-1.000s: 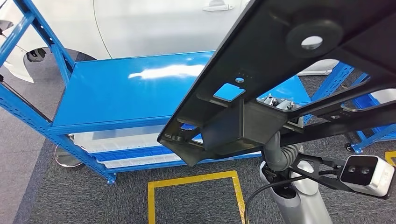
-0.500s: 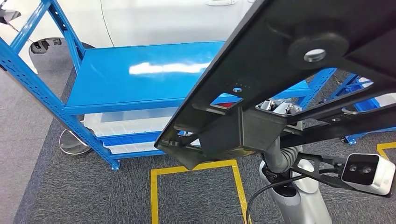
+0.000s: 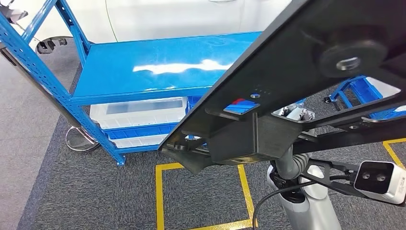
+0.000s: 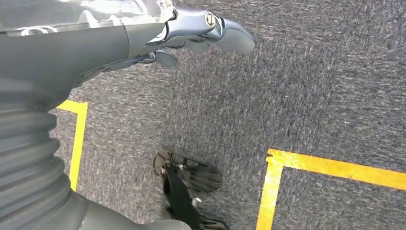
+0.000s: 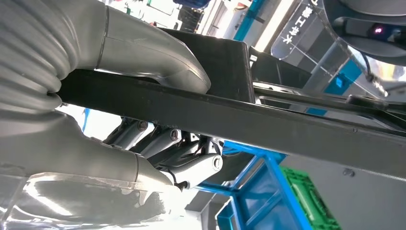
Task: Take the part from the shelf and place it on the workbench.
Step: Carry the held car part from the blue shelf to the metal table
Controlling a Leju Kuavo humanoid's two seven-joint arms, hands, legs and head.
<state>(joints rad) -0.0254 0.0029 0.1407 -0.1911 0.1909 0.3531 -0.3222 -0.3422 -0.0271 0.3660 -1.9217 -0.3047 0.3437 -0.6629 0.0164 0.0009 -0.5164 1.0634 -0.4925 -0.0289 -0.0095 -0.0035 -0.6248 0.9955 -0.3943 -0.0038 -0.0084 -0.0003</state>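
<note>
The part (image 3: 297,62) is a large flat black frame with round holes and ribs, held high and tilted across the right of the head view. My right hand (image 5: 158,143) grips one of its bars (image 5: 268,120), thumb on one side and fingers wrapped round the other. The fingertips (image 3: 293,113) show through a gap in the frame. A blue metal bench with a bare glossy top (image 3: 153,62) stands ahead to the left. My left hand (image 4: 143,38) hangs over the grey carpet, fingers apart and holding nothing.
White bins (image 3: 139,111) sit on the bench's lower shelves. A yellow taped square (image 3: 201,165) marks the carpet at my feet. A white car (image 3: 182,14) stands behind the bench, another blue rack (image 3: 356,91) at right, and a chrome round base (image 3: 81,141) by the bench's left leg.
The whole picture has shifted as the camera moved: the blue bench now lies further right and higher. The black part stays in my right hand, a little further right.
</note>
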